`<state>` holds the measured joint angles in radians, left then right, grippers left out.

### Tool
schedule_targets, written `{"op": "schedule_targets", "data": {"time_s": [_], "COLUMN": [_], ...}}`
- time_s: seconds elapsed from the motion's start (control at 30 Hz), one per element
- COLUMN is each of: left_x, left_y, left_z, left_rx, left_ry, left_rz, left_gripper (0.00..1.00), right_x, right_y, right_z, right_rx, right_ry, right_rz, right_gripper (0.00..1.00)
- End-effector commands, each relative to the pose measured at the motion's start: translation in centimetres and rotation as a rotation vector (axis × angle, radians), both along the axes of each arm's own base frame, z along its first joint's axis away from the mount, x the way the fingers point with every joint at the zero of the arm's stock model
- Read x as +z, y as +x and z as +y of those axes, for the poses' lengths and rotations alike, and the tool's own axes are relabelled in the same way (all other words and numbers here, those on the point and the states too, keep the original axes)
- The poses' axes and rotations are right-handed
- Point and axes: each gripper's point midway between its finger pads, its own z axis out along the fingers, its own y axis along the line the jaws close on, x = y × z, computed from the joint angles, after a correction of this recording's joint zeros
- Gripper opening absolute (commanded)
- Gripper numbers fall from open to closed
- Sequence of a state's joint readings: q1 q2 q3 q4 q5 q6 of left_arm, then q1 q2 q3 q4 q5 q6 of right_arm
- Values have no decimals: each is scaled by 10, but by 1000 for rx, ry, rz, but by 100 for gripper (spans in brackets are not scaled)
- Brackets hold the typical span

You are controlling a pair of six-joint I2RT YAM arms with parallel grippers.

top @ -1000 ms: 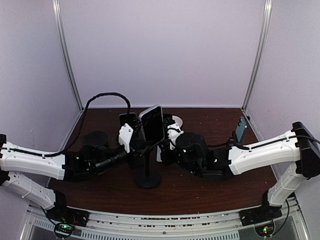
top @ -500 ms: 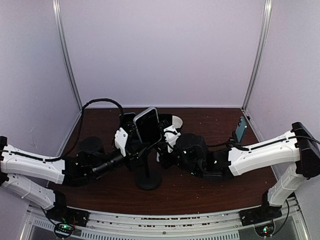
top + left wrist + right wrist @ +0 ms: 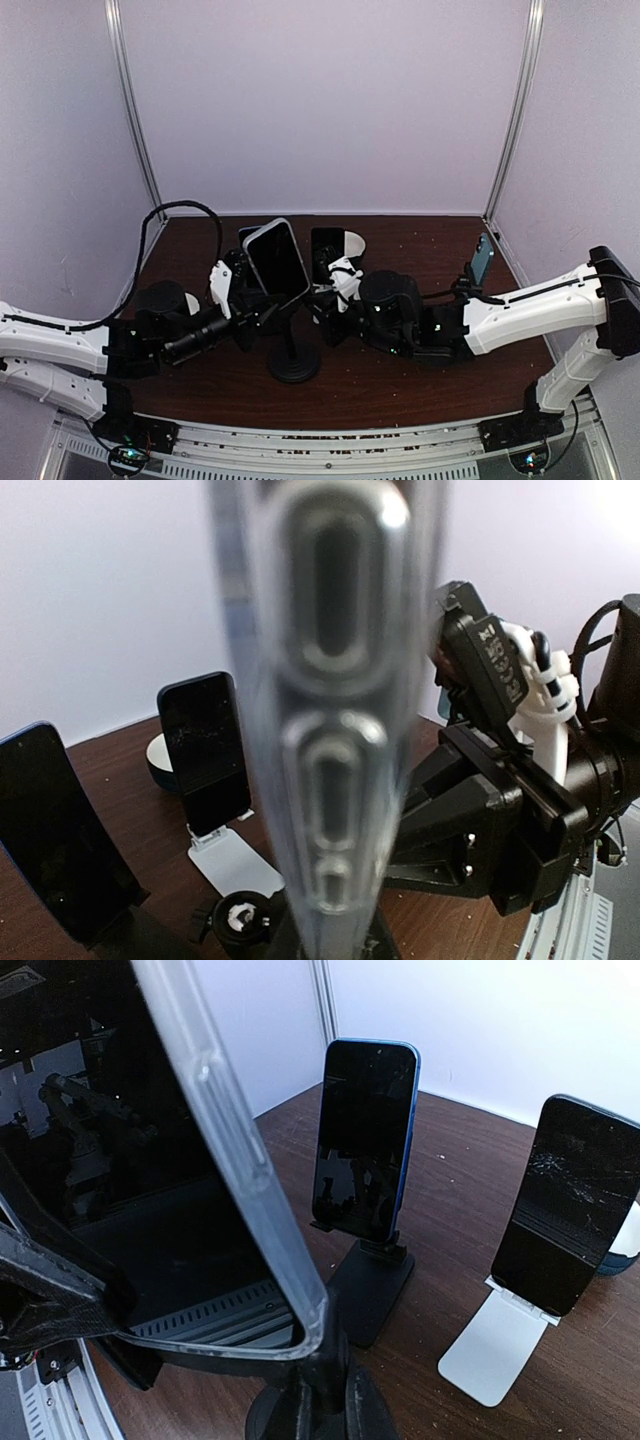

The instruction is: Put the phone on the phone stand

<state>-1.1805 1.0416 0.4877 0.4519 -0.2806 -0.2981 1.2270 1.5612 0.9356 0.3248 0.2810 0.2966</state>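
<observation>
You're working over a dark brown table (image 3: 420, 370) speckled with pale crumbs, with lilac walls (image 3: 330, 100) and metal corner posts (image 3: 515, 110) boxing it in. The phone (image 3: 276, 262) is tilting back at the head of the black phone stand (image 3: 294, 365), mid-table. Your left gripper (image 3: 248, 303) is clamping its left edge. Your right gripper (image 3: 322, 303) is clenched tight at its lower right corner, on phone or cradle I cannot tell. Behind, a cracked phone (image 3: 565, 1205) is leaning on a white stand (image 3: 490, 1345).
</observation>
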Motion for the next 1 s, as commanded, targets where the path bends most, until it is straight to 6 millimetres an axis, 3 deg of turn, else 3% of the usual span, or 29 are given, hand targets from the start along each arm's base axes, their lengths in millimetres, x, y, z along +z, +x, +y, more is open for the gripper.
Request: {"op": "schedule_targets", "data": {"time_s": [0.0, 0.17, 0.3, 0.53, 0.7, 0.97], "left_x": [-113, -131, -133, -137, -135, -157], "left_y": [-11, -14, -16, -21, -20, -15], "left_z": [39, 58, 71, 76, 79, 82], "left_rx": [37, 78, 108, 99, 107, 163], "left_ry": [373, 488, 536, 583, 626, 691], "left_rz": [199, 273, 303, 328, 328, 375], "left_gripper": [0, 0, 0, 0, 0, 0], "right_x": [44, 49, 51, 49, 57, 63], "right_y": [58, 63, 74, 82, 93, 84], "right_z": [-57, -67, -85, -91, -110, -97], "right_rx": [-311, -346, -388, -406, -443, -376], "right_ry": [132, 128, 123, 85, 86, 49], "right_rz": [-47, -62, -63, -80, -91, -133], "right_gripper": [0, 0, 0, 0, 0, 0]}}
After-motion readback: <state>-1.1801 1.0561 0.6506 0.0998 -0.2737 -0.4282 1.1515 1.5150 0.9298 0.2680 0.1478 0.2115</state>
